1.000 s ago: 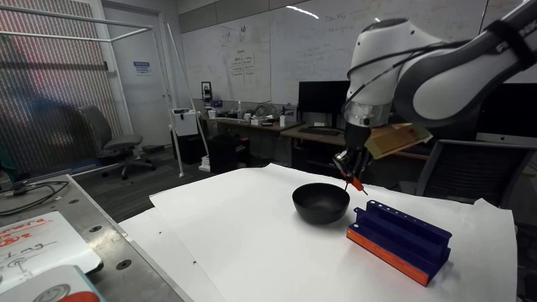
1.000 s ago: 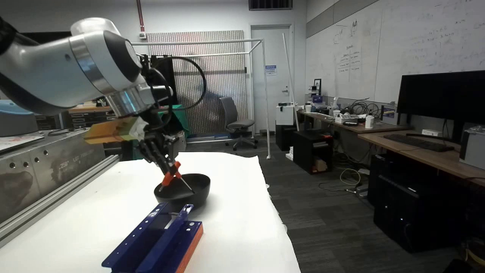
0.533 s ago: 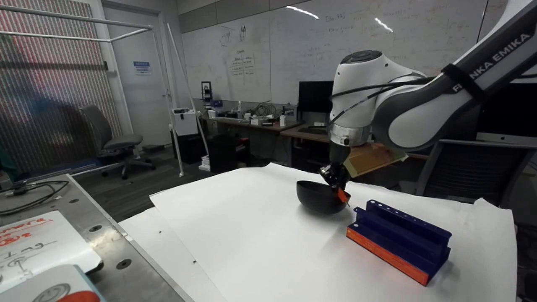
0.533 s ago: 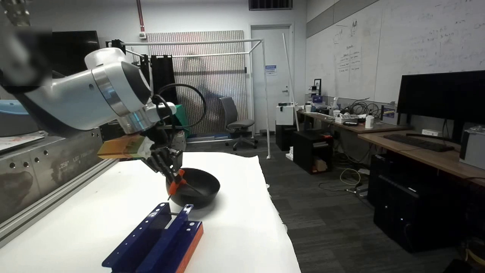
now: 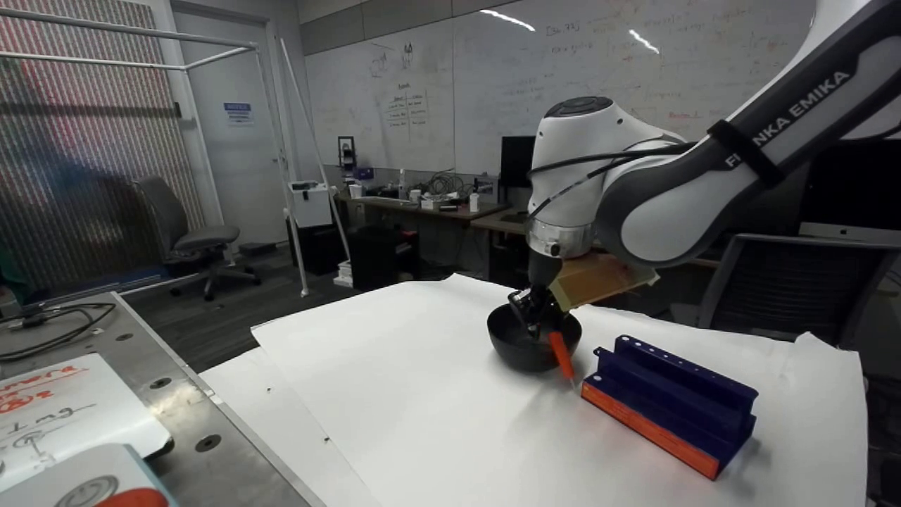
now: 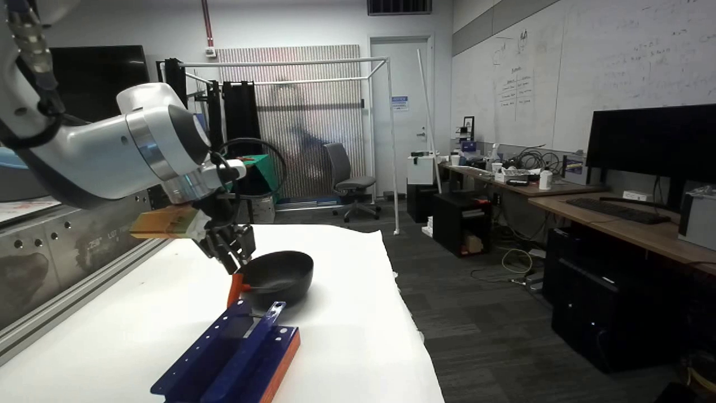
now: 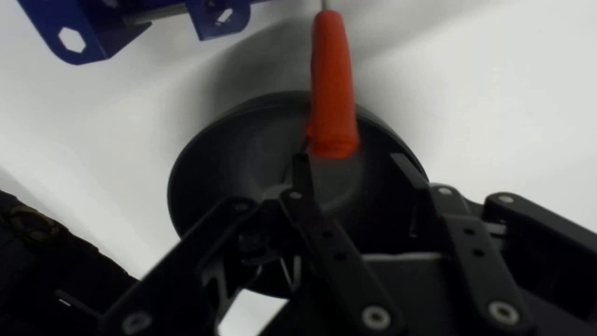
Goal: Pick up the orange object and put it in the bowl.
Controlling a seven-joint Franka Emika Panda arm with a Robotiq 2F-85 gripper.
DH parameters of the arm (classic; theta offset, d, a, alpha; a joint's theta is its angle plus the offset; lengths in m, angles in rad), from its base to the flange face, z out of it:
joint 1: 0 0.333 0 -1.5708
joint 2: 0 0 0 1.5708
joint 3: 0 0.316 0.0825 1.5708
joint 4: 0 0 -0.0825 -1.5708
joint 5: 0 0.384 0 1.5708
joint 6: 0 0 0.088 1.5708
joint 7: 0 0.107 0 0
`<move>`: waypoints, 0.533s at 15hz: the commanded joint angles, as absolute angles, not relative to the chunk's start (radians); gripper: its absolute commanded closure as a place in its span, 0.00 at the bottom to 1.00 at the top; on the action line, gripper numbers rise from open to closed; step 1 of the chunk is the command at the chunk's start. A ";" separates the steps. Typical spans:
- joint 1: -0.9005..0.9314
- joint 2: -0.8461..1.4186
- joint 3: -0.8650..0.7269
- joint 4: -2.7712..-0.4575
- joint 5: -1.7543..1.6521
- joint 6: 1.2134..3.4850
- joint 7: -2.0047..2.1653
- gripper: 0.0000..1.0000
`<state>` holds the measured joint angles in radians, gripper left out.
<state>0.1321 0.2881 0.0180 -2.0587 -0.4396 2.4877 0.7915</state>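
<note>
The orange object [image 5: 561, 354] is a slim red-orange rod with a thin metal tip. It slants across the rim of the black bowl [image 5: 517, 357] on the rack side, its tip pointing down outside. I cannot tell whether it rests on the rim or is falling. It also shows in an exterior view [image 6: 234, 289]. In the wrist view the orange object [image 7: 332, 84] extends beyond the bowl's rim, its near end close to the left fingertip. My gripper [image 7: 351, 159] is open over the bowl [image 7: 224, 154], its fingers apart; whether one touches the object is unclear.
A blue ridged rack [image 5: 669, 398] with an orange base edge stands close beside the bowl; it shows in an exterior view [image 6: 246, 358]. A white sheet [image 5: 422, 422] covers the table. A metal bench [image 5: 211, 443] runs along one side.
My gripper has moved lower over the bowl, then opened and let go of the orange object, which has swung outward over the rim. The bowl tilted and shifted slightly, then settled level.
</note>
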 commanded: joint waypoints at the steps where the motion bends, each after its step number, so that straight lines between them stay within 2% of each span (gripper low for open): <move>1: 0.144 0.295 0.016 -2.036 -0.350 2.476 0.727 0.24; 4: 0.139 0.238 0.033 -2.061 -0.249 2.452 0.657 0.01; 8: 0.138 0.125 0.053 -2.085 -0.132 2.383 0.591 0.00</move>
